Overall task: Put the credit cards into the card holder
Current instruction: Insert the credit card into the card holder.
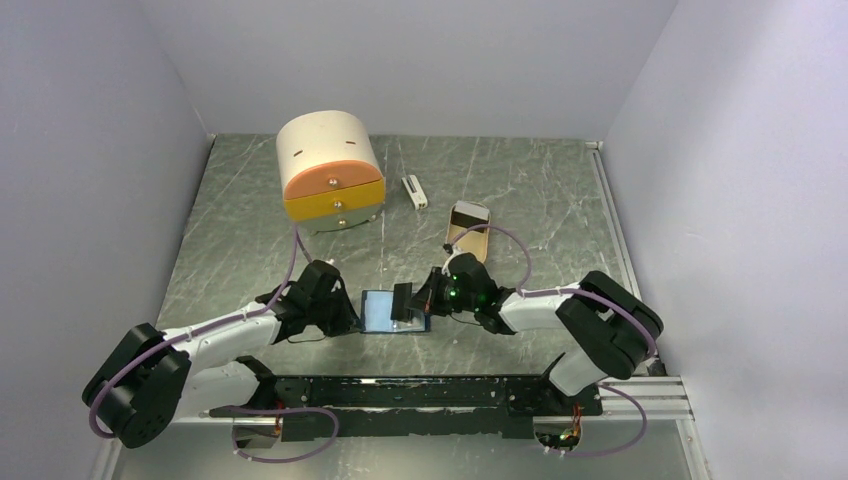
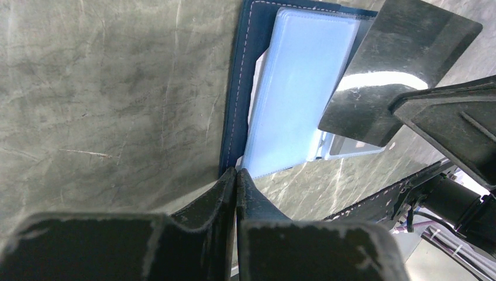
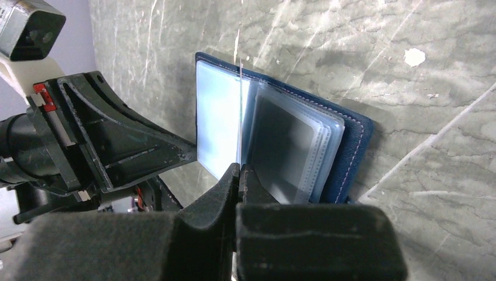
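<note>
The card holder [image 1: 380, 312] lies open on the table between both arms, navy outside [image 2: 237, 88] with pale blue clear sleeves inside [image 3: 292, 146]. My left gripper [image 1: 352, 315] is shut on its near left corner, fingertips [image 2: 236, 171] pinched together on the navy edge. My right gripper [image 1: 420, 300] is shut on a credit card [image 1: 402, 298], held on edge above the sleeves. In the right wrist view that card [image 3: 240, 88] shows as a thin upright line rising from the gripper [image 3: 238, 167]. From the left wrist it looks like a dark shiny plate [image 2: 398, 64].
A cream cylinder box with orange and yellow drawers [image 1: 330, 170] stands at the back left. A small white bar [image 1: 415, 190] and an open tan tin [image 1: 468, 225] lie behind the card holder. Grey walls close in both sides.
</note>
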